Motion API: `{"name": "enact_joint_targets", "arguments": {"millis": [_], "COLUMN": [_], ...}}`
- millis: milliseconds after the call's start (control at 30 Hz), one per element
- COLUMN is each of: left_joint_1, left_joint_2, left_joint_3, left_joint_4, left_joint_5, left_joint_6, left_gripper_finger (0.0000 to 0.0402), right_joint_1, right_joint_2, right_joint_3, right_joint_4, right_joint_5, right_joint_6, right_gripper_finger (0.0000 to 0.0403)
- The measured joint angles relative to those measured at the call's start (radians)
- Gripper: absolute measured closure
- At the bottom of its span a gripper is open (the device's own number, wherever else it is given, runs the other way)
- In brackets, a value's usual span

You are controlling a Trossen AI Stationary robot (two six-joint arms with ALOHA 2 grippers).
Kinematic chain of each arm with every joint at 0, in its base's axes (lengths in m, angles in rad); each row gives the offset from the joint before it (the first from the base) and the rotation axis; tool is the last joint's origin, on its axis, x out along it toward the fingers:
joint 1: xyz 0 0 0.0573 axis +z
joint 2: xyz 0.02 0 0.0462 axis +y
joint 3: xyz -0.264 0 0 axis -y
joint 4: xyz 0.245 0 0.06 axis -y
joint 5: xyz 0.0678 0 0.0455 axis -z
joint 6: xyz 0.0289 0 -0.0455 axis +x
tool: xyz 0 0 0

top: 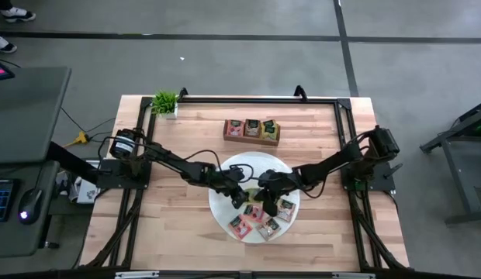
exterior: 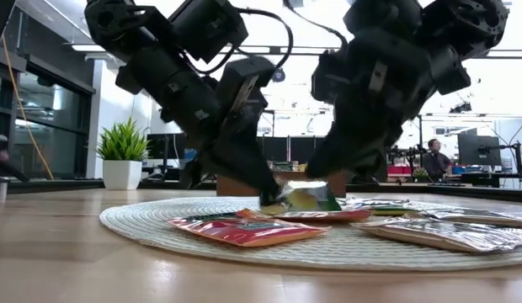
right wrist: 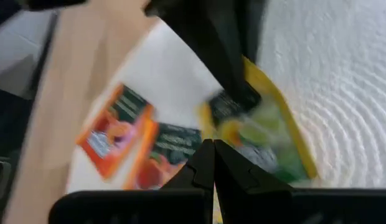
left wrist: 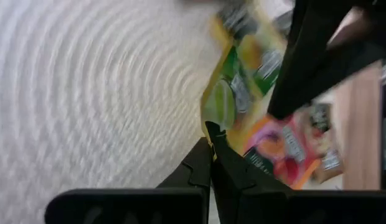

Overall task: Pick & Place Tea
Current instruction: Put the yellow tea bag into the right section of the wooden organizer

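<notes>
- Wooden table (top: 186,232) carries the white mat (top: 225,164); tea packets (top: 260,223) lie on its near side.
- My left gripper (left wrist: 211,138) is pinched on the yellow-green packet (left wrist: 240,74).
- My right gripper (right wrist: 213,144) is closed at the same packet's other edge.
- Grasp step; next my right gripper lets go.

Yellow-green packet (left wrist: 240,74) (white woven mat (left wrist: 87,93)).

A round white woven mat (top: 225,172) is laid mid-table; a brown wooden tray (top: 252,140) and a small potted green plant (top: 165,102) are set behind.
</notes>
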Motion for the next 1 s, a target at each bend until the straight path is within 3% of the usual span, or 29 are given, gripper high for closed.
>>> {"name": "enact_joint_targets", "arguments": {"millis": [200, 400, 667, 800, 1000], "left_joint_1": [0.017, 0.049, 0.089, 0.102, 0.124], "left_joint_2": [-0.038, -0.056, -0.057, -0.056, -0.057], "left_joint_3": [0.013, 0.072, 0.294, 0.447, 0.612], "left_joint_4": [-0.009, -0.037, -0.439, -0.676, -0.841], "left_joint_5": [0.003, 0.079, 0.157, 0.126, 0.054], "left_joint_6": [0.103, 0.276, 0.555, 0.710, 0.847], "left_gripper_finger": [0.0401, 0.0401, 0.0401, 0.0401, 0.0401], "right_joint_1": [-0.004, -0.035, -0.081, -0.090, -0.091], "right_joint_2": [-0.078, -0.199, -0.412, -0.497, -0.544], "right_joint_3": [0.001, 0.001, 0.001, 0.002, 0.001], "right_joint_4": [-0.006, -0.030, -0.186, -0.308, -0.419], "right_joint_5": [-0.008, -0.011, -0.002, 0.035, 0.066], "right_joint_6": [-0.027, -0.055, -0.117, -0.141, -0.146], "right_gripper_finger": [0.0402, 0.0402, 0.0402, 0.0402, 0.0394]}}
